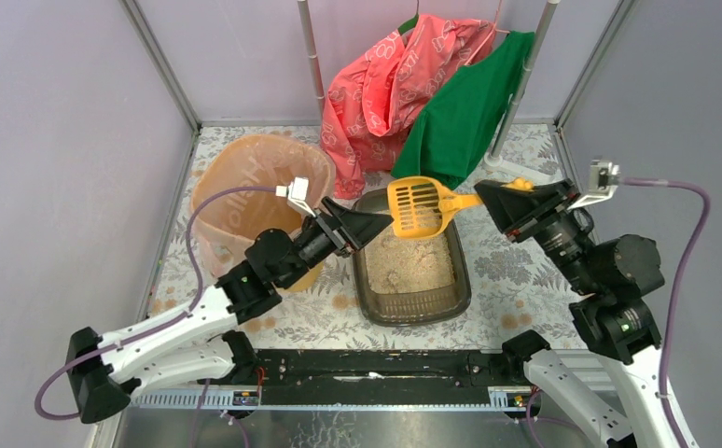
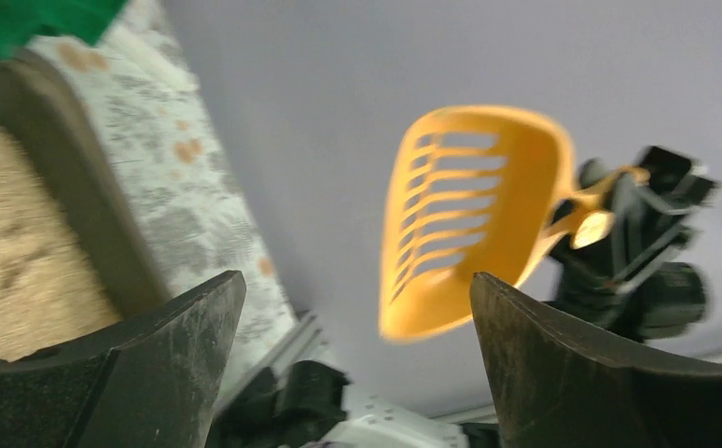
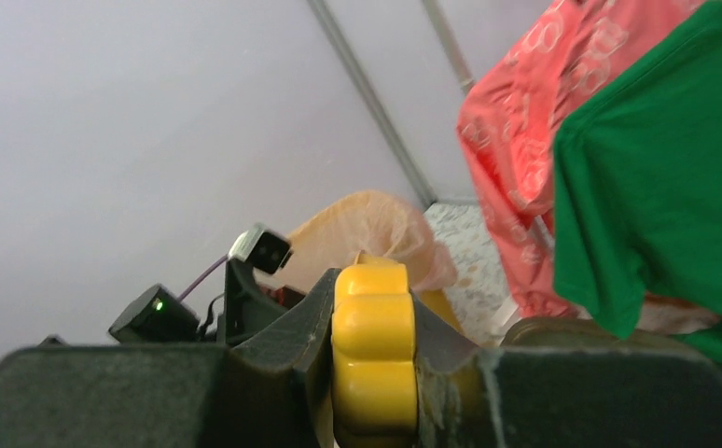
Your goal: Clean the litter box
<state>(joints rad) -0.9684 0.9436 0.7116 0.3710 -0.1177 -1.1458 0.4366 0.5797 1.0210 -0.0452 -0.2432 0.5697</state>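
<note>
The litter box (image 1: 411,297), a shallow dark tray of beige granules, lies at the table's middle; its edge shows in the left wrist view (image 2: 87,196). My right gripper (image 1: 495,198) is shut on the handle (image 3: 374,355) of a yellow slotted scoop (image 1: 418,206), held in the air over the box's far end. The scoop also shows in the left wrist view (image 2: 465,215); its head looks empty. My left gripper (image 1: 368,227) is open and empty high above the box's far left part, just left of the scoop.
A yellow bin with a peach liner (image 1: 255,191) stands left of the box, behind my left arm. Red (image 1: 385,89) and green (image 1: 465,107) cloths hang on a rack at the back. Walls close in on both sides.
</note>
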